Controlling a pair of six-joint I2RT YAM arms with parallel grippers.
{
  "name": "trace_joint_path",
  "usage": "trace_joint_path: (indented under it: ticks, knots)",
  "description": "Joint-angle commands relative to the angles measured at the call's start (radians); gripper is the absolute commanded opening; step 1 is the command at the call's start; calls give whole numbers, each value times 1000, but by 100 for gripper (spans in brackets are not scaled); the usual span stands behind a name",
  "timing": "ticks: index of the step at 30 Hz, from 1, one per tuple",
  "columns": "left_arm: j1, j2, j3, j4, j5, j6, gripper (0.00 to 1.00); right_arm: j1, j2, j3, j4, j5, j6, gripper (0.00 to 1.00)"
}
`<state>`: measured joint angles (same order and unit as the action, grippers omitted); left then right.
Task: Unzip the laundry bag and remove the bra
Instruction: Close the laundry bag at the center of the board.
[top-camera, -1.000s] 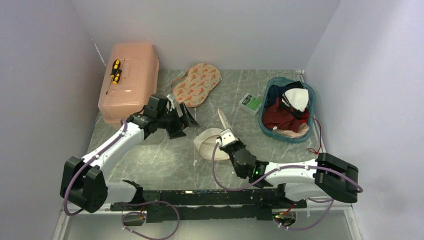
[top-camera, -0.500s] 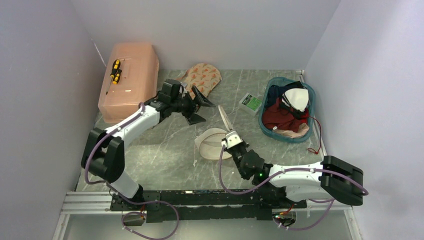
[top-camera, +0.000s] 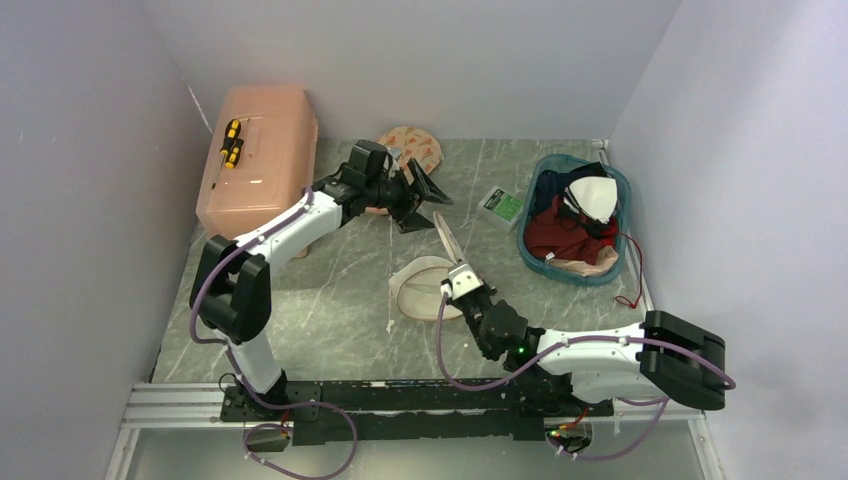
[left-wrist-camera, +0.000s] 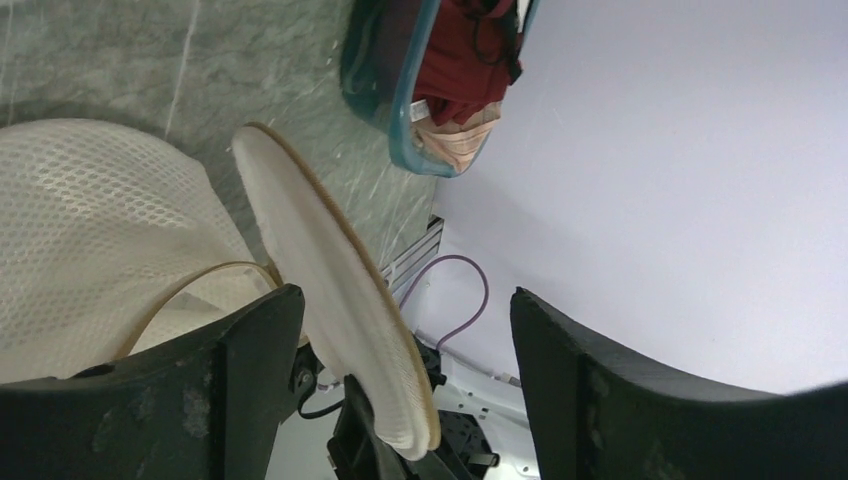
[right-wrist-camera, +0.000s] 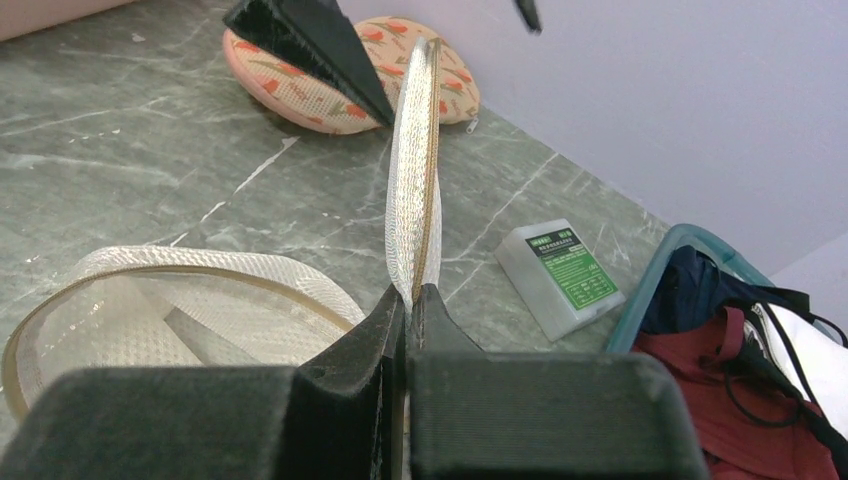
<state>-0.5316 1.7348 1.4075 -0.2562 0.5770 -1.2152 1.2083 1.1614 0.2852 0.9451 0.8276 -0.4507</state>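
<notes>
Basket (top-camera: 582, 280) holds red cloth (top-camera: 555, 235); right claw (right-wrist-camera: 408, 300) pinches the laundry bag (top-camera: 415, 290)'s lid (right-wrist-camera: 413, 160) upright, pointing far; left claw (top-camera: 428, 203) gapes empty.

The right gripper (right-wrist-camera: 405, 305) pinches the upright lid (right-wrist-camera: 413, 170) of the laundry bag (right-wrist-camera: 150, 300); its open body lies left; a teal basket (right-wrist-camera: 655, 275) sits right.

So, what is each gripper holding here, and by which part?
The right gripper pinches the laundry bag's lid by its lower edge; the left gripper is open, holding nothing.
</notes>
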Motion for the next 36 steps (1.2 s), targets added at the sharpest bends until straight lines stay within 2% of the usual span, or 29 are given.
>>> trace_joint_path:
  ticks: [1, 4, 6, 10, 11, 13, 15, 16, 17, 21, 24, 29, 36]
  knots:
    - [-22, -1, -17, -2, 20, 34, 74, 9, 0, 5, 57, -3, -9, 0]
    - [-21, -5, -27, -20, 14, 54, 60, 11, 1, 5, 63, -7, -12, 0]
    - [-22, -10, -41, -8, 16, 54, 46, 17, -3, 5, 49, -18, -9, 0]
    - [-22, -32, -70, 35, 13, 47, 7, 25, -29, 36, -70, -35, 47, 0]
    - [-22, -37, -74, 34, 10, 50, 3, 26, -44, 56, -164, -43, 91, 6]
    - [-21, -49, -82, 43, 8, 55, 3, 25, -78, 113, -343, -69, 180, 43]
    - [-22, -64, -95, 60, 6, 63, 3, 26, -120, 147, -462, -77, 255, 72]
    - [-22, -70, -97, 67, 7, 72, 3, 26, -148, 162, -521, -85, 300, 84]
    - [-22, -78, -100, 67, 6, 83, 3, 26, -181, 172, -569, -95, 348, 90]
    - [-22, -118, -148, 108, 3, 132, 3, -32, -336, 190, -690, -203, 552, 96]
    - [-21, -163, -228, 163, -8, 186, 3, -158, -414, 203, -770, -326, 727, 96]
    - [-30, -266, -384, 312, -40, 259, 3, -448, -426, 216, -872, -629, 1022, 93]
    - [-81, -417, -582, 517, -145, 321, 3, -676, -333, 158, -819, -977, 1252, 90]
